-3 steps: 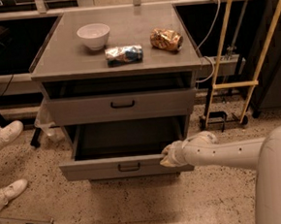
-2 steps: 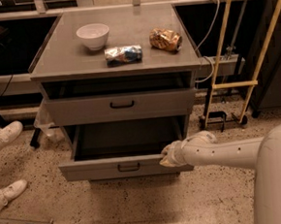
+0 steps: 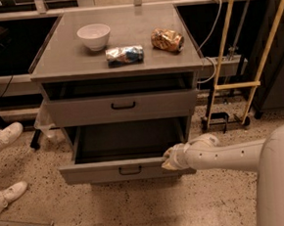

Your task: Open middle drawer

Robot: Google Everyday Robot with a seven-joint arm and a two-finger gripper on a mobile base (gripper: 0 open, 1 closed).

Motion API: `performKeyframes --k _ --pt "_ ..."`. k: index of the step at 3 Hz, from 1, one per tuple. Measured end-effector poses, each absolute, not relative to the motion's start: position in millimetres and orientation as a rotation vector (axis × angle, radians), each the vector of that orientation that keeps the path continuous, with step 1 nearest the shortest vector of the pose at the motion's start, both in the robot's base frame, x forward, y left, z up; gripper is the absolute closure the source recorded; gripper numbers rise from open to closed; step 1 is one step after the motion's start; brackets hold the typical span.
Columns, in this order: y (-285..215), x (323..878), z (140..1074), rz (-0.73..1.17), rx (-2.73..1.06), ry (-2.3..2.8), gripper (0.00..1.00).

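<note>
Camera view: gripper [image 3: 167, 159] against front rim of open middle drawer [image 3: 88, 174].

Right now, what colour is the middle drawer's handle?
Black handle, seen in camera view; end effector sits at the middle drawer's front right.

A smooth, pale plastic claw [image 3: 166, 162] sits at the matt grey metal front of the middle drawer [image 3: 97, 173].

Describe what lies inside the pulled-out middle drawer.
The middle drawer shows only a bare grey floor with nothing on it. Its front panel hides the nearest strip, and the back lies in shadow under the drawer above. The gripper sits at its right front edge.
</note>
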State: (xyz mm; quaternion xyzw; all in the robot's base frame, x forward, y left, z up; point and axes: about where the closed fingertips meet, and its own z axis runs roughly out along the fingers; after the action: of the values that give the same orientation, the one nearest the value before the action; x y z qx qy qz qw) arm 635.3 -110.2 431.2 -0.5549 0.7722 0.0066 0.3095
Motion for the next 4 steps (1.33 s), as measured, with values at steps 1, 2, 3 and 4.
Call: performKeyframes --k 1,2,3,4 --pt "-118 633 435 0.0 -1.454 2.045 1.0" --pt "-122 624 433 0.006 -1.445 2.053 1.0" --pt "-120 623 434 0.006 -1.445 2.053 1.0" --pt "-120 625 434 -0.005 -1.459 2.054 1.0"
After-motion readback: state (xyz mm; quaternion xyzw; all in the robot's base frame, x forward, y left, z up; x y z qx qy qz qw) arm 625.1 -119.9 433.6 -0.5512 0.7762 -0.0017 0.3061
